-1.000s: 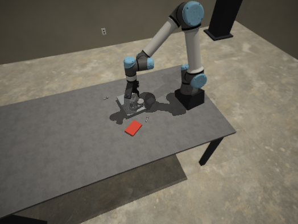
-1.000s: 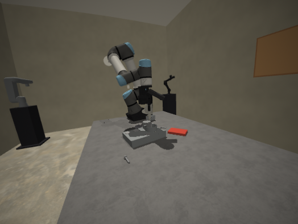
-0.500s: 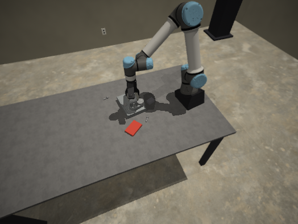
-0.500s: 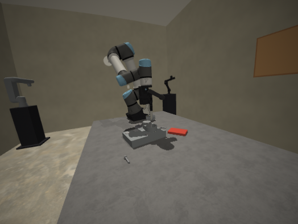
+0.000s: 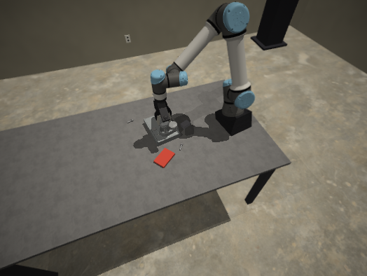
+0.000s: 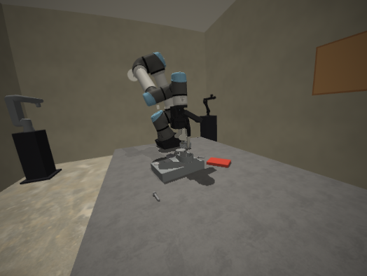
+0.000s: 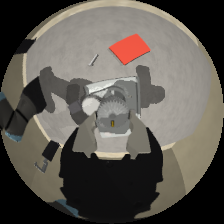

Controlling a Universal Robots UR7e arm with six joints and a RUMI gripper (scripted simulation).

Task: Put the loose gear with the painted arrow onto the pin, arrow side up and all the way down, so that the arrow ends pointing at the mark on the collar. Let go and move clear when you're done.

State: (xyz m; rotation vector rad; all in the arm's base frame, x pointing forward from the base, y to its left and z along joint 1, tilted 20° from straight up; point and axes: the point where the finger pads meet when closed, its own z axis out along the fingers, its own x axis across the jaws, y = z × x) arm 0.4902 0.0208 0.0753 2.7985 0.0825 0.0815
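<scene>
One gripper in the top view hangs straight over the grey plate, clamped on the gear. From outside, its fingers reach down just above the plate. At the wrist, the gear sits between the jaws, yellow arrow facing up, directly over the plate

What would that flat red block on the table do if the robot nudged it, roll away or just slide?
Probably just slide. The red block is a low slab lying on its broad face on the table, so it has nothing to roll on and little chance of tipping. Its crisp, straight edges suggest it is stiff rather than floppy. Being so thin, it is likely light, though that is a guess.
</scene>
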